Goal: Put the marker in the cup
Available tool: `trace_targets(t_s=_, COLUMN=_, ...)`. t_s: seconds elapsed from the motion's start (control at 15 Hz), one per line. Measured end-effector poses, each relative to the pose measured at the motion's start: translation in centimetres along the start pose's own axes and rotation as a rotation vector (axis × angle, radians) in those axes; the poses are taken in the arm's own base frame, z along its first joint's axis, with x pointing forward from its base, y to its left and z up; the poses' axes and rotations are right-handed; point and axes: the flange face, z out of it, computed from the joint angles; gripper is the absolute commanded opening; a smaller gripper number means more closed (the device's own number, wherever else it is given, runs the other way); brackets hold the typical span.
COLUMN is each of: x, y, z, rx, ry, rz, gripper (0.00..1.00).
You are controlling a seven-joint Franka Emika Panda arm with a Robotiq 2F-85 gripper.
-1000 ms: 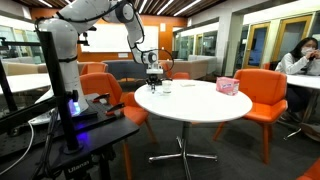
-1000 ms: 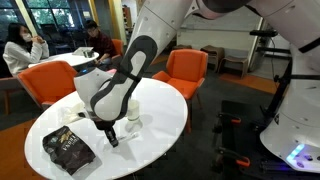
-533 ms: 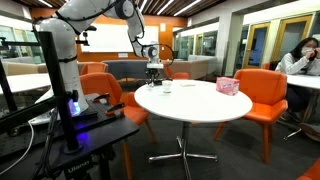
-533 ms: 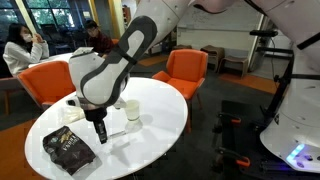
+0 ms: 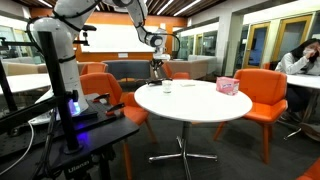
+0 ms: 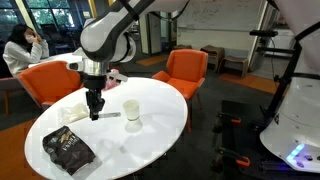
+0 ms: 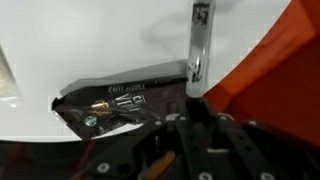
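My gripper [image 6: 95, 100] hangs above the white round table [image 6: 165, 105], shut on the marker [image 6: 95, 112], which sticks out sideways from the fingers. In the wrist view the marker [image 7: 197, 45] is a thin grey stick rising out of the shut jaws [image 7: 195, 100]. The small white cup [image 6: 131, 111] stands upright on the table, to the right of the gripper and apart from it. In an exterior view the gripper [image 5: 157, 68] is raised over the table's far left edge.
A dark coffee bag [image 6: 68, 150] lies at the table's near edge and shows in the wrist view [image 7: 120, 100]. A clear bag with pale contents lies off to the side of the gripper. A pink box [image 5: 227, 86] stands at the table's right. Orange chairs [image 6: 185, 68] ring the table.
My gripper has risen from low over the table, taking the marker up with it, and has shifted a little away from the cup. The cup and bag have not moved.
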Motion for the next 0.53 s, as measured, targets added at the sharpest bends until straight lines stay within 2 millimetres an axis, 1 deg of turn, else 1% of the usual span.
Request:
trace_targets(t_s=0.2, x=-1.8, y=0.7, z=-2.4, rx=0.015, ry=0.063, rz=-0.053, gripper=0.05)
trace_targets(t_s=0.53, x=-5.8, y=2.2, z=-5.3, rx=0.016, ry=0.125, rz=-0.123, gripper=0.05)
